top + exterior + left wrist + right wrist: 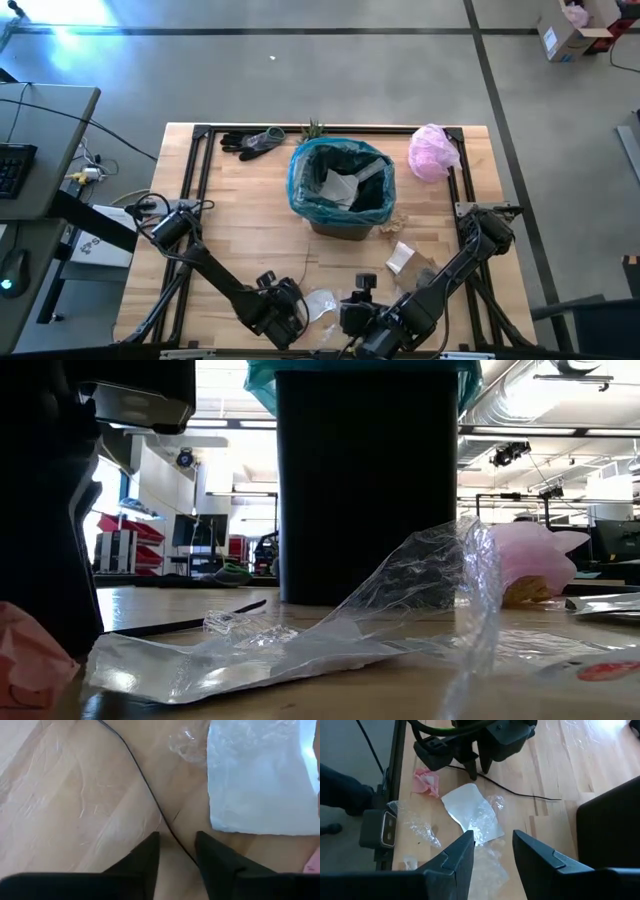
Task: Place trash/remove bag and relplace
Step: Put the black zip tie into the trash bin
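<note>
The black bin (340, 188) stands mid-table, lined with the teal bag (300, 175), whose rim is folded over the bin's top. White paper scraps (340, 185) lie inside. A clear and silvery wrapper (322, 303) (470, 812) lies flat near the table's near edge, between both grippers. My left gripper (288, 305) (177, 845) points down beside it, open, with a thin black cord (145, 785) running between its fingers. My right gripper (358, 298) (492, 842) is open above the wrapper's right side. A white scrap (400, 257) lies to the right.
A pale pink bag (432, 152) lies at the far right, and dark gloves (252, 141) and a small plant (314, 128) lie behind the bin. A pink crumpled scrap (426, 781) and clear film (417, 827) lie by the near edge camera (380, 827). A black frame rail (190, 200) edges the table.
</note>
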`<state>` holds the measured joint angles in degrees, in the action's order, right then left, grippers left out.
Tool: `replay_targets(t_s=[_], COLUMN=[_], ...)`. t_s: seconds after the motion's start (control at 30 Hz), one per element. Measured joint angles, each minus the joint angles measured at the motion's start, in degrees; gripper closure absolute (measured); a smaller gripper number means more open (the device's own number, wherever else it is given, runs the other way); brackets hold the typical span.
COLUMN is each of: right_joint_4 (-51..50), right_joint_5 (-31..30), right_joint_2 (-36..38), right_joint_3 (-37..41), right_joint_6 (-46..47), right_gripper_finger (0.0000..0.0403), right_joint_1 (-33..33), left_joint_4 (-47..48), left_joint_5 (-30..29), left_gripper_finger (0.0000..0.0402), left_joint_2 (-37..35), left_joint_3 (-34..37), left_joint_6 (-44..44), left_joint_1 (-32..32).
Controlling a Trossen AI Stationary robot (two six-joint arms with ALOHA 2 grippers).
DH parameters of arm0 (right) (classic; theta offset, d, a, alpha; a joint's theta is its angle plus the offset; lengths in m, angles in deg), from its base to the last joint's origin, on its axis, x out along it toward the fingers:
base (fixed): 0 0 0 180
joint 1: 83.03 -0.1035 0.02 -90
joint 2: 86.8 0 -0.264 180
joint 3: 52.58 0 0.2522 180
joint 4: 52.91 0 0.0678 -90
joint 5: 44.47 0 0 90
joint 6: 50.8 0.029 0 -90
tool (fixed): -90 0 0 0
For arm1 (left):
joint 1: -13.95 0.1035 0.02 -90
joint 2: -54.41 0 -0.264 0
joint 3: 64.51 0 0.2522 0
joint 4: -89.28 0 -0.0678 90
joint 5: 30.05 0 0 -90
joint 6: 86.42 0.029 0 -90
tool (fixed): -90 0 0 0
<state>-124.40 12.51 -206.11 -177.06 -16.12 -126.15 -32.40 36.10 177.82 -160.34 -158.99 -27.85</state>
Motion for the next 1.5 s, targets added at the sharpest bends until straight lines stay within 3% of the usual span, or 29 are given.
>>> replay_targets(t_s=[0.13,0.27,0.6,1.1,1.33,1.5], right_joint_4=[-0.07,-0.25,0.99,6.19,8.69,8.85], right_joint_5=[-0.71,-1.04,-0.96,-0.48,6.31,5.83], right_joint_2=[0.0,0.0,0.0,-0.53,-6.02,-10.07], right_joint_3=[0.0,0.0,0.02,0.02,0.01,0.02], right_joint_6=[0.71,0.89,1.35,-1.61,-2.19,-1.23], right_gripper_finger=[0.028,0.028,0.028,0.028,0.028,0.028], right_joint_1=[-0.55,-0.88,-1.18,2.36,5.43,6.45], left_joint_4=[-0.09,0.49,3.28,3.61,4.6,5.5], left_joint_5=[-0.29,-0.18,-2.74,-7.98,-9.13,-9.13], left_gripper_finger=[0.0382,0.0399,0.0401,0.0401,0.0401,0.0401], left_joint_2=[-0.04,0.12,-4.45,-7.87,-7.88,-7.89], left_joint_3=[0.11,-1.06,-5.28,-9.54,-11.75,-11.87], left_joint_6=[5.36,10.73,23.35,32.77,34.8,34.95], left_joint_1=[0.07,0.12,-0.23,0.17,0.17,0.17])
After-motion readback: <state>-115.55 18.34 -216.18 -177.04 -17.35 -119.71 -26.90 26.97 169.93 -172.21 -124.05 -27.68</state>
